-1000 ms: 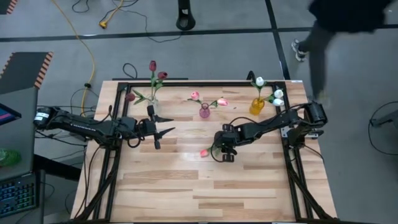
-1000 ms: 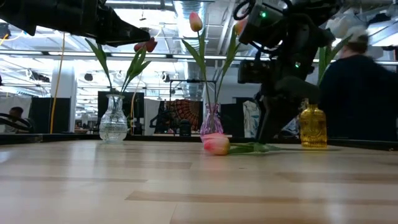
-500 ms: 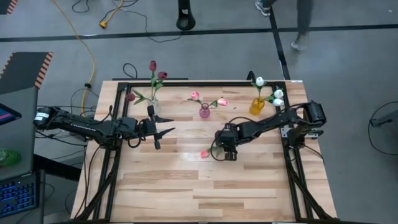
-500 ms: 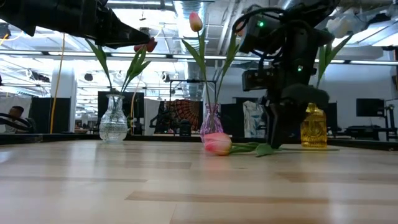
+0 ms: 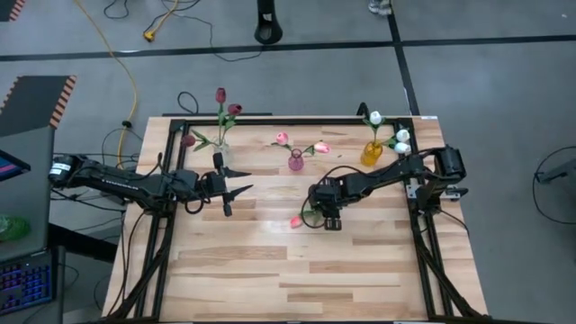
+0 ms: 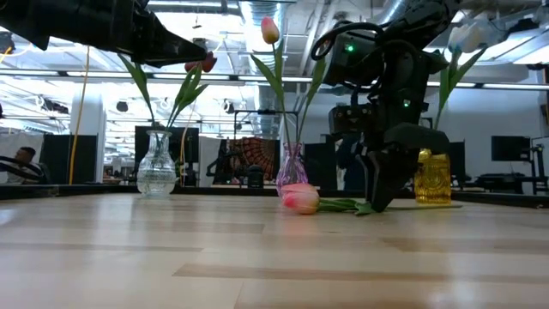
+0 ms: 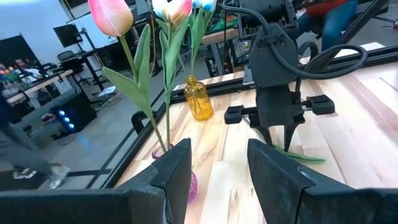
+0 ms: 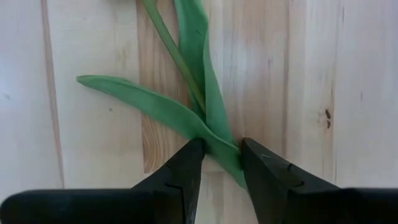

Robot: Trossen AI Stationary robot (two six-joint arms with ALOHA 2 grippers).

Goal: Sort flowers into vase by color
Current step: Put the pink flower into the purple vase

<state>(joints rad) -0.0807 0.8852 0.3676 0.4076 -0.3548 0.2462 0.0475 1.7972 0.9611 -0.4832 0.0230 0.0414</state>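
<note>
Three vases: clear (image 5: 221, 149), pink (image 5: 296, 161), yellow (image 5: 373, 154). Three dark red tulips (image 5: 221, 94), three pink tulips (image 5: 282, 138) counting one lying on the table (image 5: 225, 270), three white tulips (image 5: 376, 118).

One camera hangs overhead, looking straight down on the whole desk (image 5: 297, 270) and the floor around it. Another sits at desk-top height, facing level across the boards into the room. The left wrist camera looks across the desk toward the yellow vase (image 7: 199, 99), which the low camera also sees. The right wrist camera points straight down, very near the wood, at the fallen tulip (image 8: 186, 93).
</note>
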